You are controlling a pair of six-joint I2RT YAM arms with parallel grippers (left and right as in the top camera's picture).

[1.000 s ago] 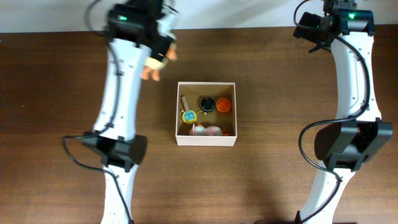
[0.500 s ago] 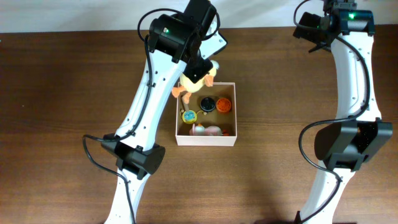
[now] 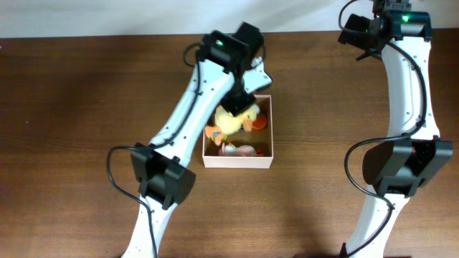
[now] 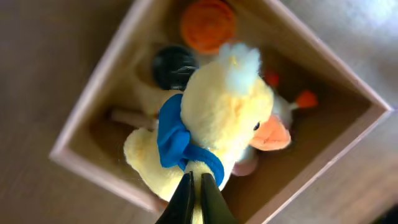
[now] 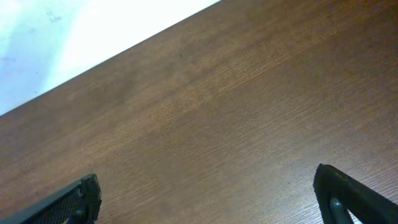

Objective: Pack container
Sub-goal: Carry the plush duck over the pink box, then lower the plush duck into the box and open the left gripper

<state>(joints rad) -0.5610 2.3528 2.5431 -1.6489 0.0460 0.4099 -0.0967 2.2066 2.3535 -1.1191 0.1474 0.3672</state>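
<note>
The container [image 3: 237, 163] is a square white box with a tan inside, at the table's middle; it also shows in the left wrist view [image 4: 93, 93]. My left gripper [image 4: 194, 186] is shut on a yellow plush duck [image 4: 217, 106] with a blue scarf and orange beak, and holds it over the box's inside. From overhead the duck [image 3: 231, 122] covers the box's left half under my left gripper [image 3: 238, 104]. In the box lie an orange disc [image 4: 208, 23], a black disc [image 4: 173, 62] and a pink toy [image 3: 244, 150]. My right gripper [image 5: 208, 193] is open and empty over bare table at the far right.
The right arm [image 3: 401, 86] stands along the table's right side. The left arm [image 3: 179, 136] reaches over the table from the front left. A white wall edge [image 5: 74, 37] runs behind the table.
My left gripper has carried the duck from just beyond the box's back left corner rightward and down, so that it is now over the box. The right arm has not moved.
</note>
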